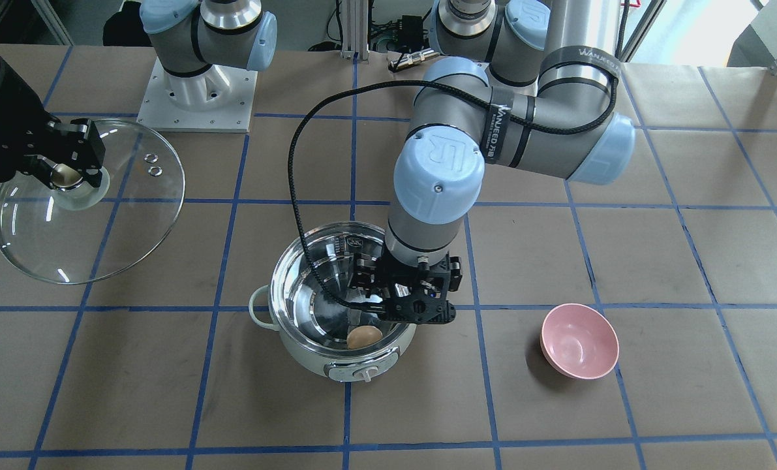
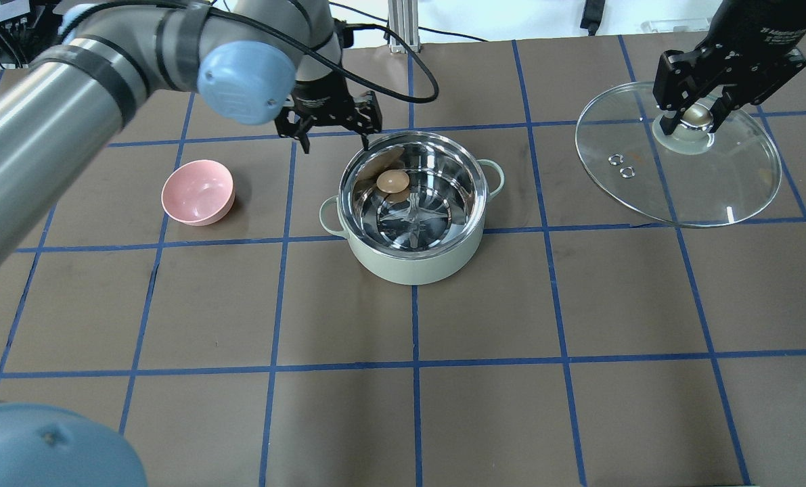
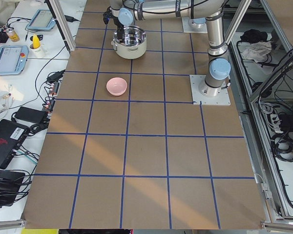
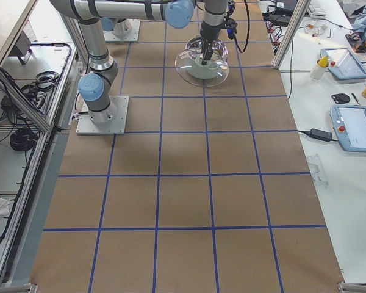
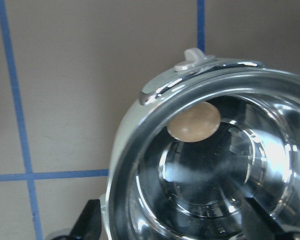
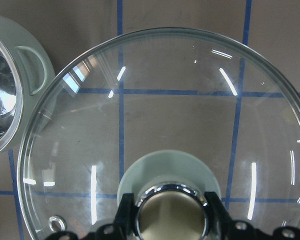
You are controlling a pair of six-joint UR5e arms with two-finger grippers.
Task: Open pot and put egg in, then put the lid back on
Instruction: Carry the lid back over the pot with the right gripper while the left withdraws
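Note:
The mint-green pot (image 2: 416,260) stands open at mid-table, its knob panel (image 1: 362,372) on the far side from the robot. The tan egg (image 2: 392,180) lies inside on the steel bottom near the panel side, and also shows in the left wrist view (image 5: 194,122). My left gripper (image 2: 335,143) is open and empty, above the pot's far-left rim (image 1: 395,313). My right gripper (image 2: 697,115) is shut on the cream knob of the glass lid (image 2: 700,182) and holds it tilted, off to the pot's right (image 1: 101,222).
A pink bowl (image 2: 197,192) sits on the table left of the pot, under the left arm's reach. The right arm's base plate (image 1: 196,91) is near the lid. Brown table cover with blue grid tape (image 2: 414,362).

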